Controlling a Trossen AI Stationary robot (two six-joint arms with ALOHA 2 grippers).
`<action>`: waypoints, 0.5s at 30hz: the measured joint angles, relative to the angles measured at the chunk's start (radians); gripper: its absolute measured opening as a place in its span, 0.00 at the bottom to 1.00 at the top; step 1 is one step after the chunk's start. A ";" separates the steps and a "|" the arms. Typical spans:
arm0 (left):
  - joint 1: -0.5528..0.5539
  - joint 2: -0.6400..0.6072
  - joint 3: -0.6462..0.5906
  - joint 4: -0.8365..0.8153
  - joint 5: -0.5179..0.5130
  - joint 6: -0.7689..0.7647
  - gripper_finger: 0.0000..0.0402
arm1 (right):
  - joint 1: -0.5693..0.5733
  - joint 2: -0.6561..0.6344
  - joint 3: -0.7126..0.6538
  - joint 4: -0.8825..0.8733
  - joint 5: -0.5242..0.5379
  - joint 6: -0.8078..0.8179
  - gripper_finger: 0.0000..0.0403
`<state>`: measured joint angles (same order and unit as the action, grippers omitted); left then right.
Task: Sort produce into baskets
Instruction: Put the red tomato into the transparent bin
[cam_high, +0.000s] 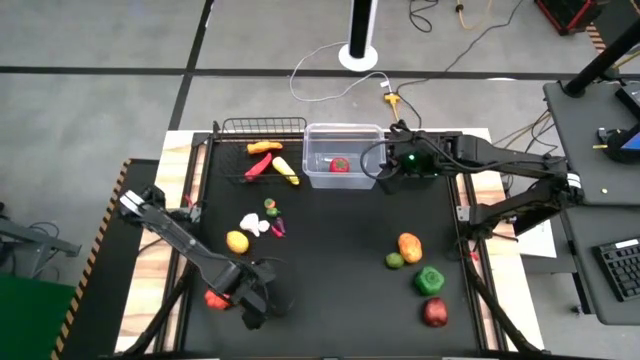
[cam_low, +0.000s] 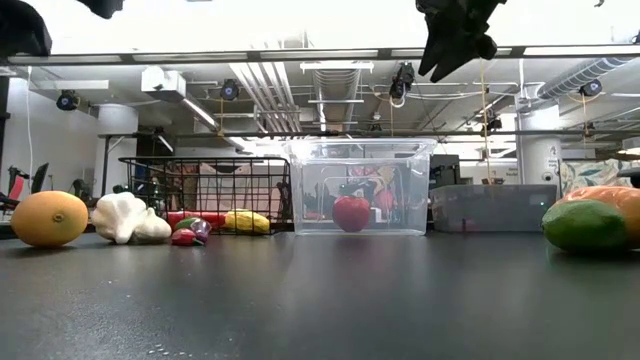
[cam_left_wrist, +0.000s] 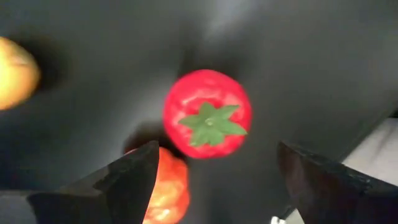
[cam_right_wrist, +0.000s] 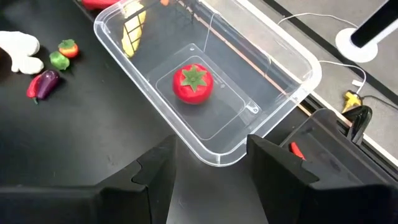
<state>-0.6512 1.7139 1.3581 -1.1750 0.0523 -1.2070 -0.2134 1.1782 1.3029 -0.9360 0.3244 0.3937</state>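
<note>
A red tomato (cam_left_wrist: 207, 114) with a green stalk rests on the black table top near the front left corner. An orange-red piece (cam_left_wrist: 169, 186) lies right beside it, partly behind one finger. My left gripper (cam_left_wrist: 214, 171) points straight down above the tomato, open, its fingers standing wide on either side and touching nothing. A clear bin (cam_high: 343, 158) at the back holds another tomato (cam_right_wrist: 193, 83). My right gripper (cam_right_wrist: 211, 158) hovers open by the bin's right end, slanting down, with nothing between its fingers. The black wire basket (cam_high: 262, 150) holds a red chilli, an orange piece and yellow corn.
Left of centre lie a yellow-orange fruit (cam_high: 237, 241), white garlic (cam_high: 253, 224) and small pieces (cam_high: 272, 207). At the right lie an orange piece (cam_high: 409, 245), a green one (cam_high: 395, 261), a green pepper (cam_high: 430, 281) and a red fruit (cam_high: 435, 313). A low grey container (cam_low: 490, 208) stands right of the bin.
</note>
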 joint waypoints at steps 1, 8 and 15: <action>-0.001 0.019 0.030 -0.043 -0.022 0.001 0.77 | 0.000 0.000 0.000 0.000 0.000 0.000 0.46; -0.008 0.108 0.134 -0.128 -0.080 0.008 0.77 | 0.000 0.001 0.000 0.000 0.000 -0.001 0.46; -0.009 0.119 0.127 -0.094 -0.069 -0.014 0.77 | 0.000 0.001 0.000 0.000 0.000 -0.004 0.46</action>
<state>-0.6598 1.8333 1.4846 -1.2689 -0.0163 -1.2208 -0.2134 1.1793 1.3029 -0.9363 0.3244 0.3897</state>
